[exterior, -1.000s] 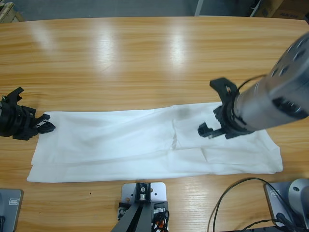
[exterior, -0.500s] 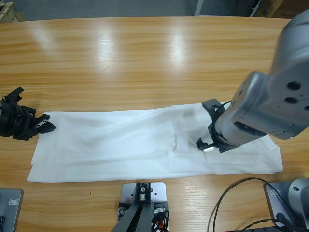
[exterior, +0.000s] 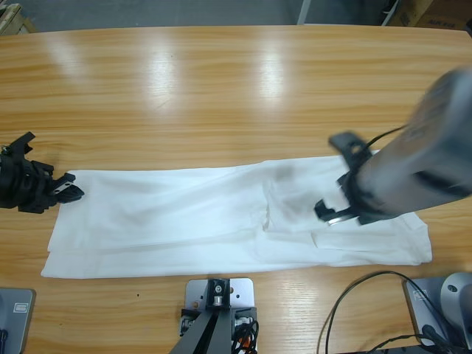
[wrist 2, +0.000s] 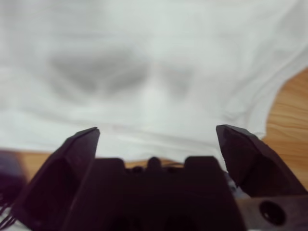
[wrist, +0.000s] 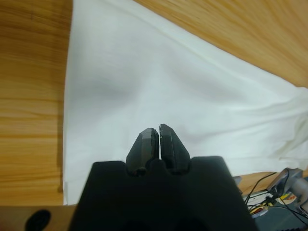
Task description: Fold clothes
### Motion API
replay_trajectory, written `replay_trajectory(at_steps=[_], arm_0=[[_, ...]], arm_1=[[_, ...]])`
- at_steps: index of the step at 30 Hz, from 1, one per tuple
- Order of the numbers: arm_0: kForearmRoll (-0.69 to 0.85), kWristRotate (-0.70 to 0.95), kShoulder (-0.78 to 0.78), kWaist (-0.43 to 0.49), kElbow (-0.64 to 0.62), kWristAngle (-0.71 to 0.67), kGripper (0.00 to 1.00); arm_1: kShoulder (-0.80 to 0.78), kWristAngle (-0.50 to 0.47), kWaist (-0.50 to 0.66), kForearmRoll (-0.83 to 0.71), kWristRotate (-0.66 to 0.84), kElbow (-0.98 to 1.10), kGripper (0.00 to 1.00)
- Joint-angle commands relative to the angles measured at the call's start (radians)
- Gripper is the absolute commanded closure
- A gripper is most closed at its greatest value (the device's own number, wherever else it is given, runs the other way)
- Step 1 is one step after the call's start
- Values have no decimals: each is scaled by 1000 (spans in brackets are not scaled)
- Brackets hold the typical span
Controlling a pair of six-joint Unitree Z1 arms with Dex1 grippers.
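A white T-shirt point(exterior: 221, 220) lies as a long folded strip across the table point(exterior: 221, 88). The left gripper point(exterior: 68, 189) sits at its corner; the right gripper point(exterior: 333, 214) hovers over its other end.

Wooden table point(exterior: 221, 88) (long, glossy) bears a flattened white T-shirt point(exterior: 184, 221).
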Motion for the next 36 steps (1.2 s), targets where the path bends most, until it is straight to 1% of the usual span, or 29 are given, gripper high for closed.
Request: replay_trajectory(at_steps=[1,3,4,7,8,9,10,11,12,13,15,17,19,21,22,25,30,31,33,36], arm_0=[[117,11,-51,42,54,7,1000],[138,58,-41,92,43,-17,1000],[163,90,-17,132,28,-35,1000],[262,217,43,229,-45,-110,997],[286,267,85,260,-65,-166,855],[310,355,165,308,-86,-269,554],[311,436,208,317,-103,-344,385],[313,498,218,316,-116,-392,231],[312,526,207,321,-119,-404,98],[312,547,195,338,-117,-407,35],[323,575,184,365,-120,-428,32],[358,593,187,379,-149,-421,32],[442,674,181,401,-216,-369,34],[557,783,179,419,-304,-267,59],[591,828,184,431,-330,-218,58],[612,857,223,447,-341,-213,47],[626,815,242,445,-347,-195,35],[624,783,232,434,-340,-204,32],[614,695,204,376,-318,-209,32],[576,574,180,347,-281,-214,32]], arm_1=[[-154,-8,12,146,-15,-99,0],[-163,-2,12,144,-13,-68,0],[-165,3,12,142,-12,-53,0],[-173,6,12,139,-10,-28,0],[-172,6,12,134,-10,-23,0],[-168,7,12,124,-10,-15,0],[-162,10,12,111,-10,-7,0],[-154,13,12,103,-8,-2,0],[-146,15,12,97,-6,1,0],[-143,17,12,92,-6,3,0],[-141,18,12,83,-6,8,0],[-136,17,12,77,-6,11,0],[-131,18,12,70,-6,15,0],[-130,19,12,61,-6,20,0],[-127,20,12,56,-6,24,0],[-117,25,12,35,-6,40,0],[-111,26,12,10,0,57,0],[-111,26,12,7,2,58,0],[-111,27,12,7,2,55,0],[-85,13,12,5,2,68,0]])
